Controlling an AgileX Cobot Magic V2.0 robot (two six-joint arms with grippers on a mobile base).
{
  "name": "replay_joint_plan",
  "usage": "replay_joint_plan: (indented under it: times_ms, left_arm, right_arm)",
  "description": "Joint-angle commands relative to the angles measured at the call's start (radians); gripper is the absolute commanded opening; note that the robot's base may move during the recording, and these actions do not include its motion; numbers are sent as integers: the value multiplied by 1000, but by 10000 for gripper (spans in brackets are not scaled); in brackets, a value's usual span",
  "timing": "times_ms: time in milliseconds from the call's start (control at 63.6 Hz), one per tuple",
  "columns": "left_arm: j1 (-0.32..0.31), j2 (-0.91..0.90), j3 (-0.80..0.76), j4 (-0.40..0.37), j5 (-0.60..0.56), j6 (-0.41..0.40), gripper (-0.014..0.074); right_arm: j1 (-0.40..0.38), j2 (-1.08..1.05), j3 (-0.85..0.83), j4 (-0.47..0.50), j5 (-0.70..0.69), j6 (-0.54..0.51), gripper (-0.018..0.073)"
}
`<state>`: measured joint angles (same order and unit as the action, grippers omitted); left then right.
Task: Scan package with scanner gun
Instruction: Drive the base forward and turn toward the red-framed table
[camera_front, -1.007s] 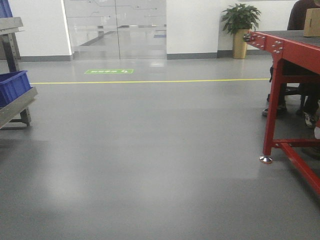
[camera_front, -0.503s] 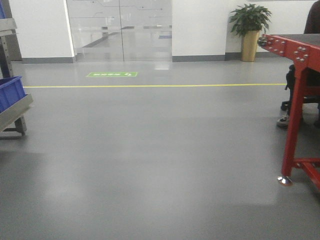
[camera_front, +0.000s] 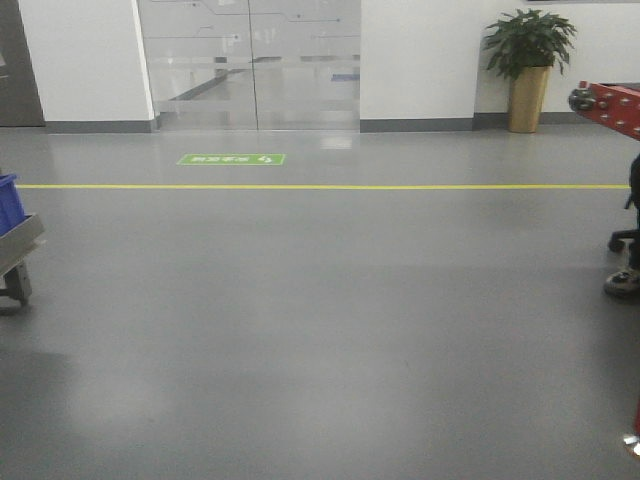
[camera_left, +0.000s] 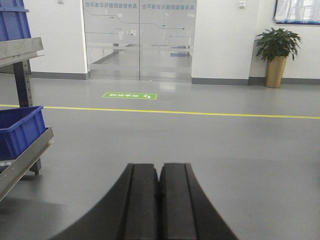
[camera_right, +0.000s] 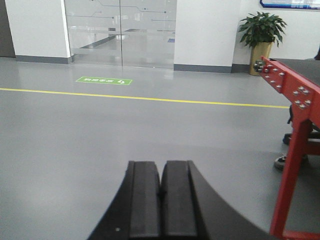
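Sliding toward the right edge of the front view, the red metal-framed table now shows only its corner, and the blue plastic crate has slipped left. Neither package nor scanner gun is visible; if they sit on that table, they lie right of the jaws, nearer the right gripper. It and the left gripper point level ahead, fingers pressed together, empty.

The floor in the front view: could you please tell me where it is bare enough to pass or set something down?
Bare: the wide grey floor between the rack at left and the table at right, and beyond the yellow line up to the doors. Crowded: the right edge, by a shoe.
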<state>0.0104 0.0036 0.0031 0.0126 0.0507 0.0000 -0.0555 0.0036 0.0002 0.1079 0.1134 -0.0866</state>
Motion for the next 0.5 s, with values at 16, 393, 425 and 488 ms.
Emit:
replay_joint_plan:
  times_ms: [16, 393, 425, 488]
  left_arm:
    - [2, -4, -3, -4, -16, -11, -111]
    - [2, -4, -3, -4, -16, -11, -111]
    - [2, -4, -3, -4, -16, -11, -111]
    - [2, -4, -3, -4, -16, -11, -111]
  right_arm:
    - [-2, -4, 0, -8, -16, 2, -153]
    - [-2, -4, 0, -8, -16, 2, -153]
    - [-2, -4, 0, -8, -16, 2, -153]
    - [-2, -4, 0, -8, -16, 2, -153]
